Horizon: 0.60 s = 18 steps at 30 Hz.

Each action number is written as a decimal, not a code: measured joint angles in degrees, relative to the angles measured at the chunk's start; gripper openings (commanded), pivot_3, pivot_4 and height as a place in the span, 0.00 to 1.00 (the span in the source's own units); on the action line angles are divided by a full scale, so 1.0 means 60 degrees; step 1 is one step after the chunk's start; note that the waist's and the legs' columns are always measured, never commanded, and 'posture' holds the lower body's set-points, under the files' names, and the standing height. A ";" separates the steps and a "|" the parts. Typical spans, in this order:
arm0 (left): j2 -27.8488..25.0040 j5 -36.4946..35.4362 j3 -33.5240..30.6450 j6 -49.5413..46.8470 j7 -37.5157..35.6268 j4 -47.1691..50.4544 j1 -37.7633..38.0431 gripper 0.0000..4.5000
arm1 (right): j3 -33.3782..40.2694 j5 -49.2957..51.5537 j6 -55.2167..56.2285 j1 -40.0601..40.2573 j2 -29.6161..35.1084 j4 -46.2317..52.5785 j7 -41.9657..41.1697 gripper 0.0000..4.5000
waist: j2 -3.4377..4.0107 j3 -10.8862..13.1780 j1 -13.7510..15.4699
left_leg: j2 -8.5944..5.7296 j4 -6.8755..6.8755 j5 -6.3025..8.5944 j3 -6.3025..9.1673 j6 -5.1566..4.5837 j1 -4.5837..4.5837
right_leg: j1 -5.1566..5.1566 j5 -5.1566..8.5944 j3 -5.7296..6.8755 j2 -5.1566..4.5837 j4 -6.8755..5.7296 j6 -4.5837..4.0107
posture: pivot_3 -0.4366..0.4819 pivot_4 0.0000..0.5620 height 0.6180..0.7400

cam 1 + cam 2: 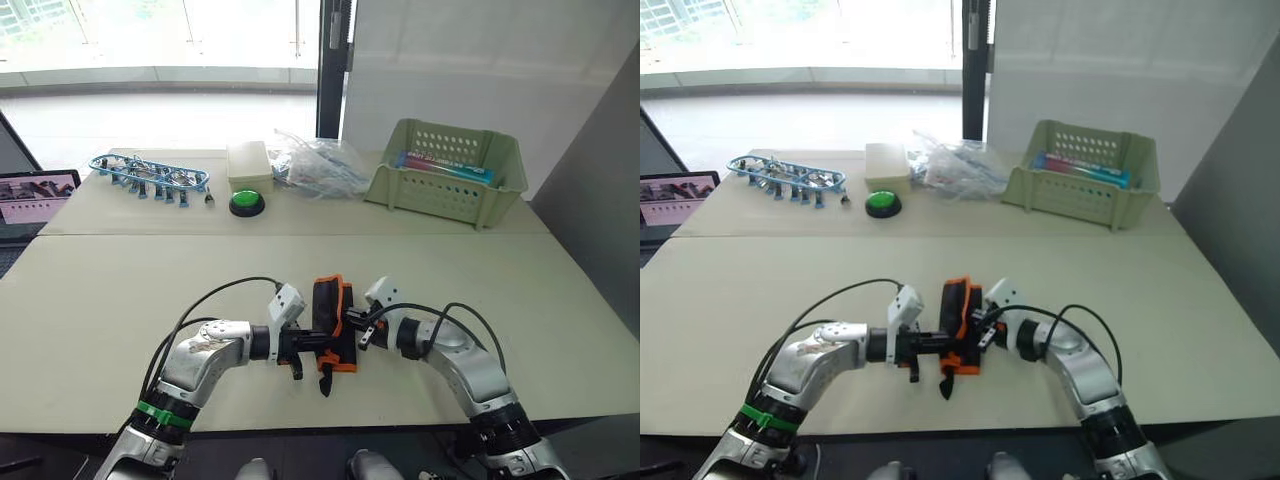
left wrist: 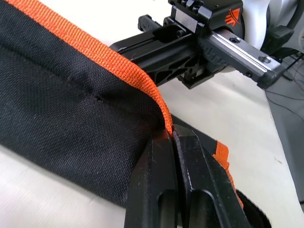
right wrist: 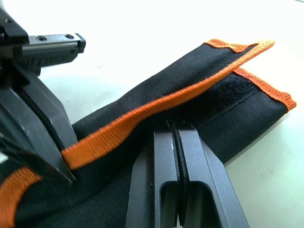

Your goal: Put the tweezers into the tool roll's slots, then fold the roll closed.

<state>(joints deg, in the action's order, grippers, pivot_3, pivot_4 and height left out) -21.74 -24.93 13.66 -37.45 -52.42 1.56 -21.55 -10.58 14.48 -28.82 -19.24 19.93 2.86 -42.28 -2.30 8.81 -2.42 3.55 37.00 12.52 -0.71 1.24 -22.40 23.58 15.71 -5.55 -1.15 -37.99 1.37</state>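
Note:
The tool roll [image 1: 328, 300] is black fabric with orange edging, partly folded and raised near the table's front edge between both grippers. My left gripper [image 1: 312, 346] is shut on its orange edge [image 2: 142, 76]; the fingertips [image 2: 166, 142] pinch the fabric. My right gripper [image 1: 355, 335] is shut on a black flap [image 3: 237, 109] just under the orange trim, close opposite the left one. A black strap [image 1: 326, 380] hangs from the roll's near end. The tweezers are hidden.
At the back stand a green plastic basket [image 1: 445, 185], crumpled plastic bags [image 1: 320, 165], a cream box [image 1: 249, 162], a green button [image 1: 246, 203] and a blue rack of clips [image 1: 148, 175]. A laptop [image 1: 35, 195] sits at the far left.

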 measured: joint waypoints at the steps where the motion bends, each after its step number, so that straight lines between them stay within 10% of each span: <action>1: 0.0070 0.0020 -0.0009 -0.0003 0.0069 0.0000 0.0029 0.00 | 0.0049 0.0103 -0.0245 0.0016 -0.0007 0.0141 -0.0001 0.00 | 0.0000 0.0000 0.0007 | -0.0002 0.0000 0.0000 0.0002 0.0000 0.0011 | -0.0012 0.0004 0.0000 -0.0001 0.0003 0.0006 | 0.48 0.27 0.98; 18: -0.0075 0.0518 0.0413 0.0222 0.0274 0.0045 0.0067 0.00 | 0.1022 0.1053 0.0081 -0.1339 0.0243 0.0435 -0.0613 0.00 | 0.0001 0.0000 -0.0037 | -0.0090 -0.0009 0.0001 0.0119 -0.0001 0.0064 | -0.0078 0.0009 -0.0005 -0.0011 0.0030 0.0045 | 0.48 0.27 0.98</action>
<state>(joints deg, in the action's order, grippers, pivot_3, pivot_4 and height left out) -22.18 -21.83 16.14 -36.12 -50.77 1.84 -21.15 -4.45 20.80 -28.33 -27.27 21.39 5.47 -45.96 -2.30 8.81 -2.64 3.02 36.95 12.52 0.00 1.24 -22.01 23.12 15.76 -5.57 -1.22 -37.81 1.64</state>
